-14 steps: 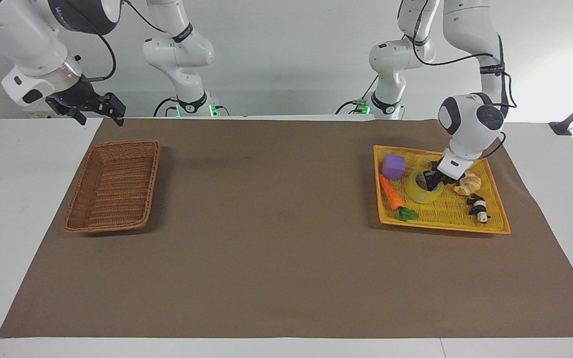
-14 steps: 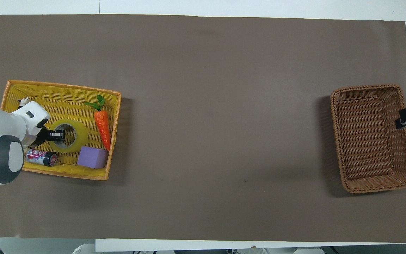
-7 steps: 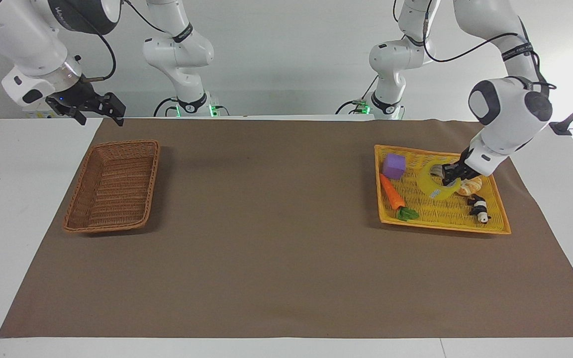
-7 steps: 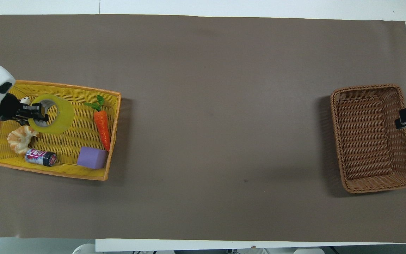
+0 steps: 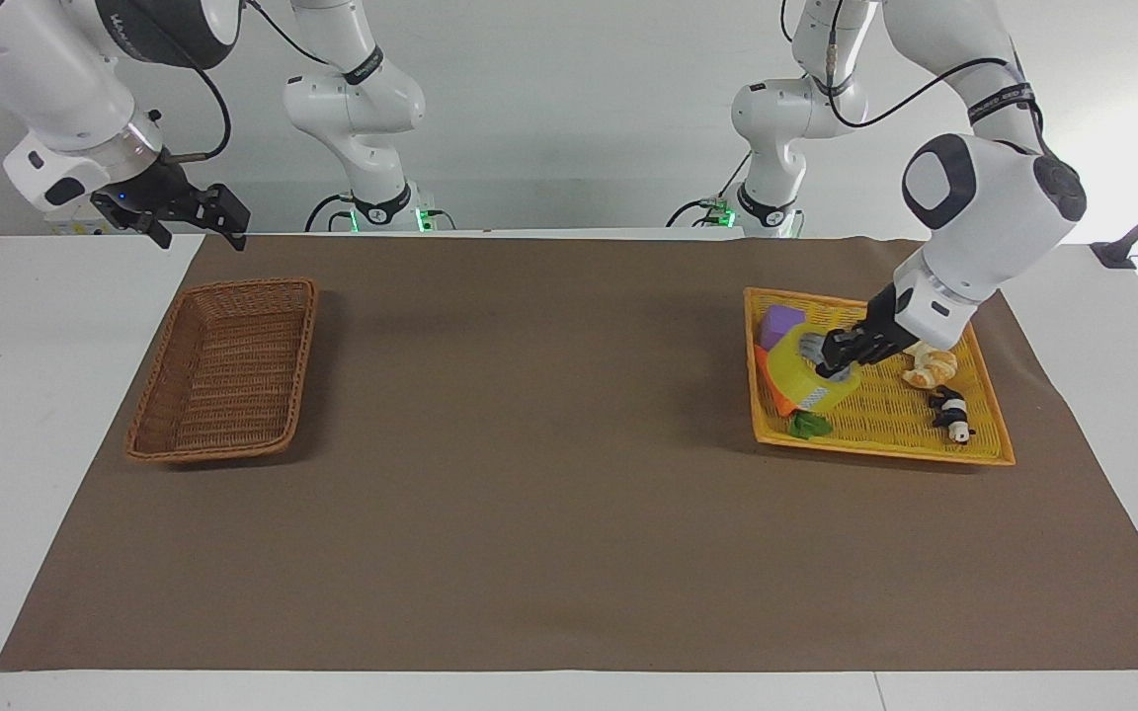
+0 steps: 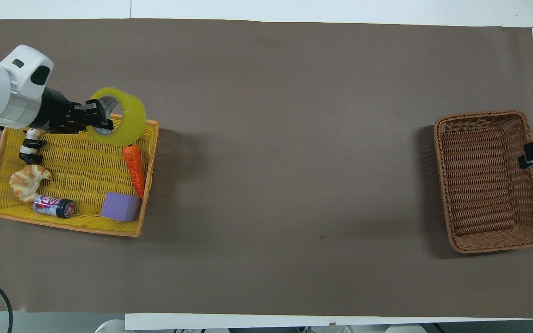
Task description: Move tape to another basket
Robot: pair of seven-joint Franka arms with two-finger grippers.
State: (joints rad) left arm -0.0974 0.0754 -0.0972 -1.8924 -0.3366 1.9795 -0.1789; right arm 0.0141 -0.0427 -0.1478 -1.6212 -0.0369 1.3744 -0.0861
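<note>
Facing view, left pincer (image 5: pixel 834 363) gripping tape (image 5: pixel 808 377) aloft

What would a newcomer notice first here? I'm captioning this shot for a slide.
The left hand holds the yellow tape in the air over the yellow tray, where a carrot, purple cube and croissant lie. The brown wicker basket sits at the right arm's end, where the right hand waits open.

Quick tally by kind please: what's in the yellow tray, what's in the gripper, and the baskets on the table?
Tape, shut in the left gripper: 1, yellow tape
Toy food: 2, carrot, croissant
Cube: 1, purple cube
Can: 1, can
Panda figure: 1, panda
Baskets: 2, yellow tray, wicker basket
Total: 8
</note>
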